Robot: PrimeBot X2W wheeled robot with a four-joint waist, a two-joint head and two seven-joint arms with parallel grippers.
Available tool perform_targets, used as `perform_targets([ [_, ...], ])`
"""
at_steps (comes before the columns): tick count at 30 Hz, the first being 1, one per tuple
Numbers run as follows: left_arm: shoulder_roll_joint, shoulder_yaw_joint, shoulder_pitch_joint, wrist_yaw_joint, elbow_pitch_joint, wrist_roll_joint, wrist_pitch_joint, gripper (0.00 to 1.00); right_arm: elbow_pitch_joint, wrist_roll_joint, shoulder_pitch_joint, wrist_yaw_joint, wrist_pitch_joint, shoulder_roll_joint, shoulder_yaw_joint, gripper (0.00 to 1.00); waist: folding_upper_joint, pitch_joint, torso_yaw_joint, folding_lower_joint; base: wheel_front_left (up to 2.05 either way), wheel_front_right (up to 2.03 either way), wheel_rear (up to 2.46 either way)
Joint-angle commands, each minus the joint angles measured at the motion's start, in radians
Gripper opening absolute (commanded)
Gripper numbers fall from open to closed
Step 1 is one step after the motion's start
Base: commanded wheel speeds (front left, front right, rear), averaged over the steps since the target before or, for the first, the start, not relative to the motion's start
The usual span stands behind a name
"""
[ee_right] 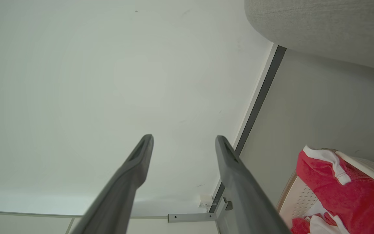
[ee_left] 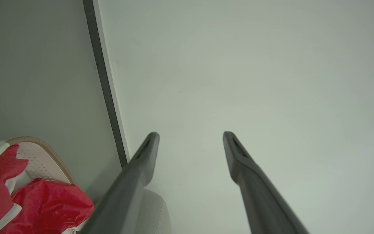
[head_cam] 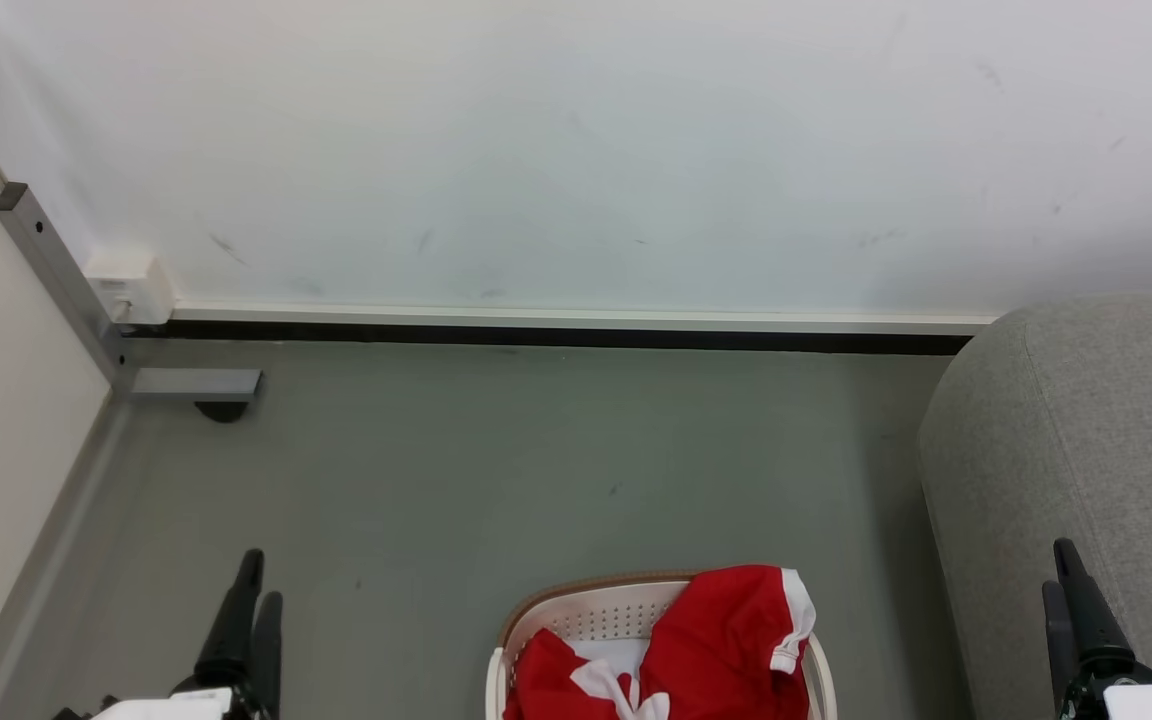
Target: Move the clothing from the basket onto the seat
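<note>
Red sports clothing [head_cam: 726, 640] lay heaped in laundry basket [head_cam: 586, 610], one piece over its rim.
Left gripper [ee_left: 191, 134], right gripper [ee_right: 183, 137]: fingers spread, holding nothing. Bare floor [head_cam: 536, 460] separated basket from sofa [head_cam: 1076, 450] edge.

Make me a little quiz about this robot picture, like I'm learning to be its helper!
1. True or false: the red clothes are already lying on the sofa.
2. For the robot, on which side of the basket does the sofa stand? A) left B) right C) behind it, against the wall
3. Fill the gap: the left gripper and the right gripper are both ____ and hold nothing.

Key: 1 false, the clothes are in the basket, one piece hanging over its rim; 2 B; 3 open.
</note>
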Motion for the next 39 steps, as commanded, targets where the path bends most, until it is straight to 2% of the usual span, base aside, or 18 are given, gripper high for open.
perform_targets([
  [1, 0.014, -0.001, -0.025, -0.004, -0.023, 0.022, -0.008, 1.0, -0.026, -0.022, -0.027, 0.0, -0.008, -0.016, 0.007, 1.0, -0.0001, 0.0, 0.0, 0.0, 0.0, 0.0, 0.0],
  [11, 0.006, 0.019, -0.023, -0.004, -0.072, 0.31, -0.052, 1.0, -0.07, -0.255, -0.031, 0.0, -0.053, -0.013, 0.03, 1.0, -0.0001, 0.002, -0.003, 0.0, 0.0, 0.0, 0.0],
  [20, 0.007, -0.015, -0.013, 0.029, -0.107, 0.515, -0.088, 1.0, -0.073, -0.45, -0.03, -0.001, -0.089, -0.017, 0.058, 1.0, -0.0001, 0.001, -0.007, 0.0, 0.0, 0.0, 0.0],
  [28, 0.008, -0.037, -0.01, 0.061, -0.118, 0.667, -0.118, 1.0, -0.086, -0.605, -0.034, -0.001, -0.119, -0.017, 0.083, 1.0, -0.0001, 0.001, -0.009, 0.0, 0.0, 0.0, 0.0],
  [39, 0.01, -0.056, -0.004, 0.063, -0.125, 0.815, -0.154, 1.0, -0.081, -0.774, -0.034, -0.001, -0.155, -0.017, 0.104, 1.0, -0.0001, 0.0, -0.009, 0.0, 0.0, 0.0, 0.0],
])
